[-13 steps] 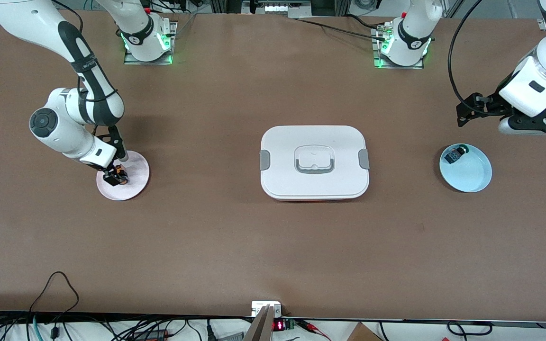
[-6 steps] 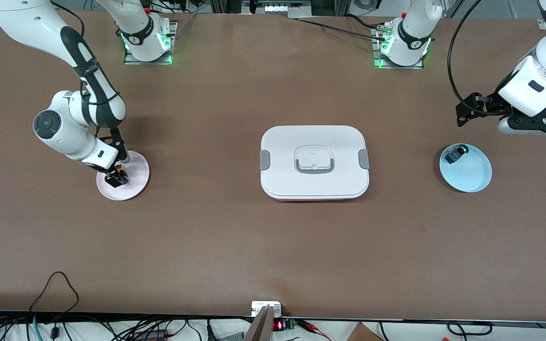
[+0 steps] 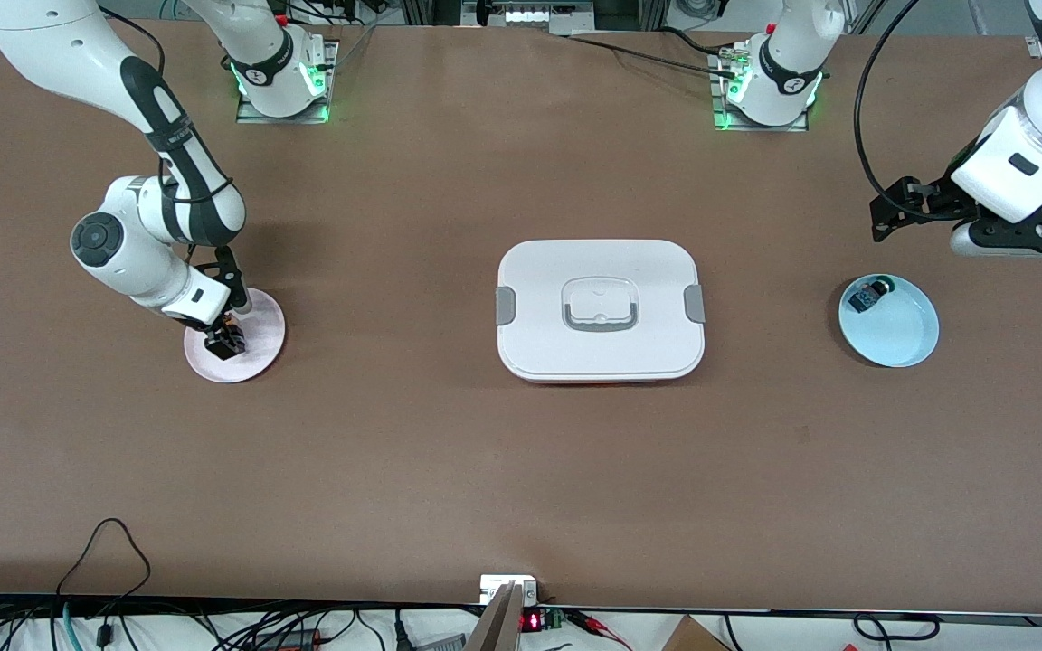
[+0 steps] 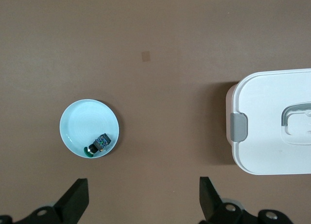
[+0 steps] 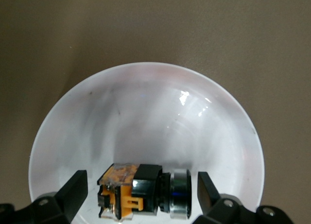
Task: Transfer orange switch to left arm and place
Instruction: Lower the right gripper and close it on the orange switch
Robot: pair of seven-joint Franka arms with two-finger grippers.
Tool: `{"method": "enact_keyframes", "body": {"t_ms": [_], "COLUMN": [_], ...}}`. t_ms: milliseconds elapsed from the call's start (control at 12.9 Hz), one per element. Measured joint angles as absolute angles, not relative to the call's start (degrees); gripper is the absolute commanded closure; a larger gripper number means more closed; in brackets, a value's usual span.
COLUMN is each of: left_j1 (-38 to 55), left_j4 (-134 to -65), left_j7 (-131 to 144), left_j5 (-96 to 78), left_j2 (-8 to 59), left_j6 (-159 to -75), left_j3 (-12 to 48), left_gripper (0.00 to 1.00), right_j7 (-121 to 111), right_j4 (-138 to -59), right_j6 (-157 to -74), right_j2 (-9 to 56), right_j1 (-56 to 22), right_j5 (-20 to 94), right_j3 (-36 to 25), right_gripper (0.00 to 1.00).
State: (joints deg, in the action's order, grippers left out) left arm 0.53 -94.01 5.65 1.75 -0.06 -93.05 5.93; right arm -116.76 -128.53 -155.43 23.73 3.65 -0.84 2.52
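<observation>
Right wrist view: switch (image 5: 143,191) lies on its side in a pale pink plate (image 5: 146,112), close to the plate's middle. Black cylindrical body, orange markings at one end, shiny metal ring at the other. It sits between the two black fingers (image 5: 73,190) of the right gripper (image 5: 141,190), a gap showing on each side; fingers spread wide, nothing clamped. Plate is round, shallow, glossy, with faint scuffs.

Front view: right gripper (image 3: 225,339) is down on the pink plate (image 3: 259,334), at the right arm's end of the table. Switch itself is mostly hidden under the gripper there. Open brown matte tabletop lies all round the plate, and the table edges are well apart from it.

Box (image 3: 601,309) stands mid-table, well apart from both plates: white, rounded-rectangular, smooth plastic, grey clips on its two short sides, recessed grey-edged handle in the lid. A broad bare strip of table runs between the box and the camera-side edge; another runs between the box and the arm bases.

Toward the left arm's end lies a light blue plate (image 3: 892,330), round and glossy, holding a small black-and-blue part (image 3: 869,295) near its rim.

Left gripper (image 3: 887,217) waits up in the air over bare table just beside the blue plate, fingers (image 4: 73,204) wide apart, holding nothing.
</observation>
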Motion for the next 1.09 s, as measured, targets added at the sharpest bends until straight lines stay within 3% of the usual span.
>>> {"method": "enact_keyframes", "body": {"t_ms": [388, 776, 1086], "left_j1": [0.5, 0.5, 0.5], "left_j4": [-94.0, -94.0, -94.0], "left_j7": [5.6, 5.7, 5.7], "left_j5": [1.8, 1.8, 1.8], "left_j2": [-0.1, -0.1, -0.1], "left_j6": [-93.1, -93.1, -93.1], "left_j3": [5.9, 5.9, 5.9], "left_gripper": [0.00, 0.00, 0.00], "right_j7": [-116.7, -116.7, -116.7], "right_j4": [-128.5, -128.5, -128.5], "right_j6": [-156.3, -156.8, -157.0], "right_j2": [24.4, 24.4, 24.4], "right_j1": [3.7, 4.0, 4.0], "right_j5": [-0.9, -0.9, -0.9], "right_j3": [2.5, 2.5, 2.5], "right_gripper": [0.08, 0.36, 0.71]}}
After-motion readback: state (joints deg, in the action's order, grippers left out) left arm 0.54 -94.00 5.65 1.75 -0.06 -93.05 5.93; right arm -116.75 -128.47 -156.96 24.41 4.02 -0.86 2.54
